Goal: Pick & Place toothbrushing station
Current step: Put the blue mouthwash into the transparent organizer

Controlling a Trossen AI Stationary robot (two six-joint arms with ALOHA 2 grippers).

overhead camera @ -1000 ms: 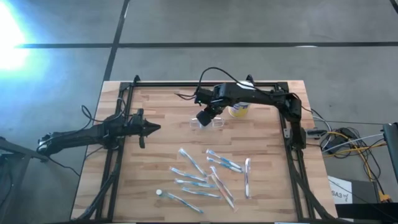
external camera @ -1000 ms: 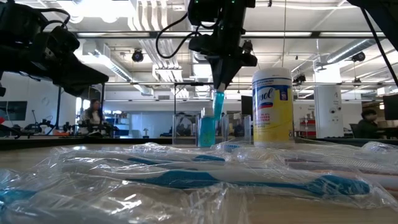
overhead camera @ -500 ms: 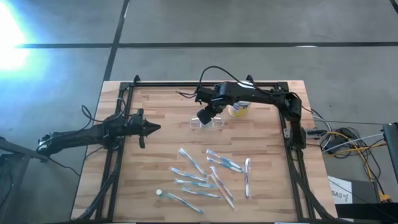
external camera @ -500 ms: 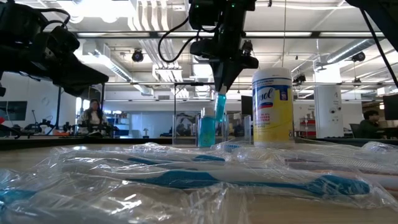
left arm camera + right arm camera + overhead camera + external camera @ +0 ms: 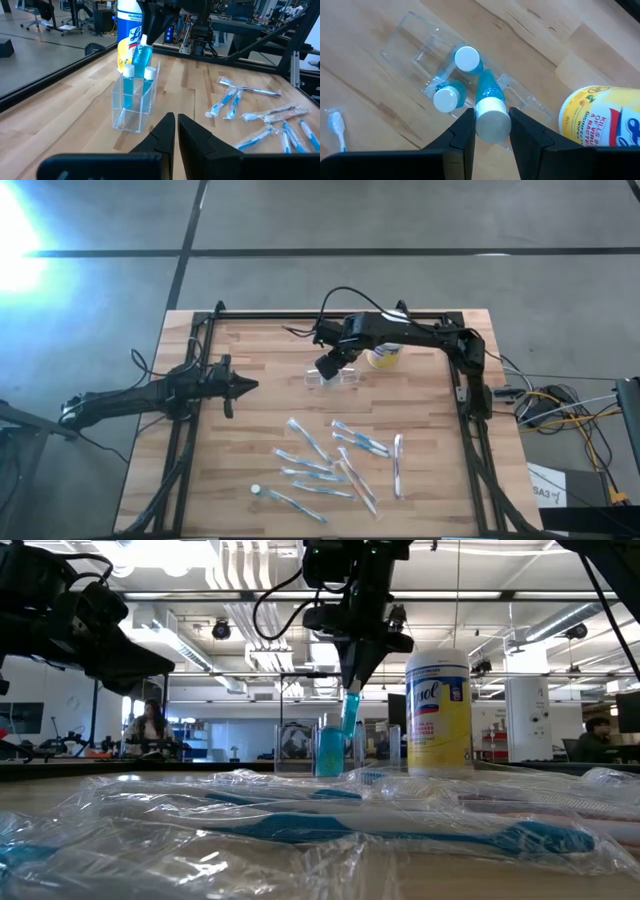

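Note:
The toothbrushing station (image 5: 335, 378) is a clear plastic holder standing on its base at the table's far middle; it also shows in the left wrist view (image 5: 134, 100) and the right wrist view (image 5: 417, 55). Two blue white-capped tubes (image 5: 455, 80) stand in it. My right gripper (image 5: 492, 125) hangs right above it, shut on a third blue tube (image 5: 348, 712). My left gripper (image 5: 176, 119) is shut at the table's left side (image 5: 250, 386), clear of everything. My right gripper pinches the blue tube by its white cap end (image 5: 492, 120) between its two fingers. The fingers come steeply from above, pointing down. The tube hangs a little tilted, its lower end (image 5: 141, 59) at the holder's top beside the two standing tubes; whether it touches them I cannot tell.
A white-lidded, yellow-labelled canister (image 5: 384, 356) stands just right of the holder, close to my right arm. Several wrapped toothbrushes (image 5: 335, 465) lie scattered over the table's near half. Bare wood lies between my left gripper and the holder.

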